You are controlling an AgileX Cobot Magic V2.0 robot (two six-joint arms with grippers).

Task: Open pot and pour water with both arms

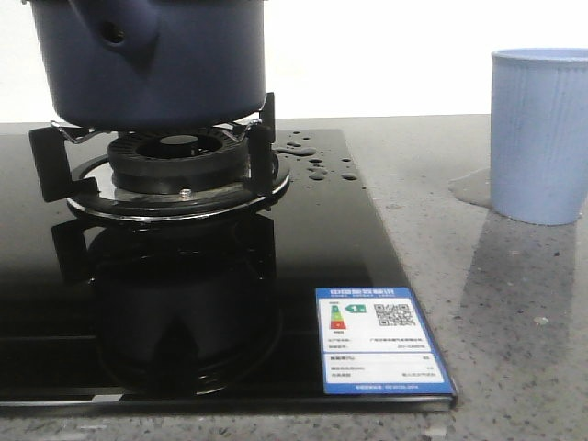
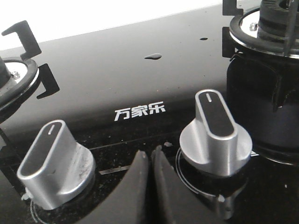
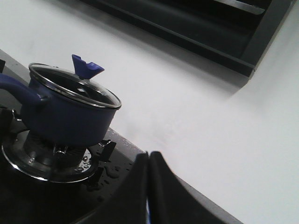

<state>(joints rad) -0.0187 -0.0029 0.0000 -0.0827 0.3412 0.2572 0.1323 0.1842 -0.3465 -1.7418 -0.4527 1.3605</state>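
The dark navy-blue pot (image 1: 152,60) stands on the burner grate (image 1: 175,170) of the black glass hob; its handle stub with a small hole faces me. In the right wrist view the pot (image 3: 67,116) carries a glass lid (image 3: 74,86) with a blue knob (image 3: 86,66). Water shows as small drops (image 1: 317,161) on the hob beside the burner and a thin puddle (image 1: 469,188) by the cup. My left gripper (image 2: 150,156) is shut and empty, low between two silver hob knobs. My right gripper (image 3: 148,156) is shut and empty, well away from the pot. Neither gripper shows in the front view.
A pale blue ribbed cup (image 1: 540,133) stands on the grey counter at the right. Two silver knobs (image 2: 56,161) (image 2: 216,135) flank the left gripper. A second burner (image 2: 11,79) shows at the hob's other side. An energy label (image 1: 381,340) is stuck near the hob's front corner.
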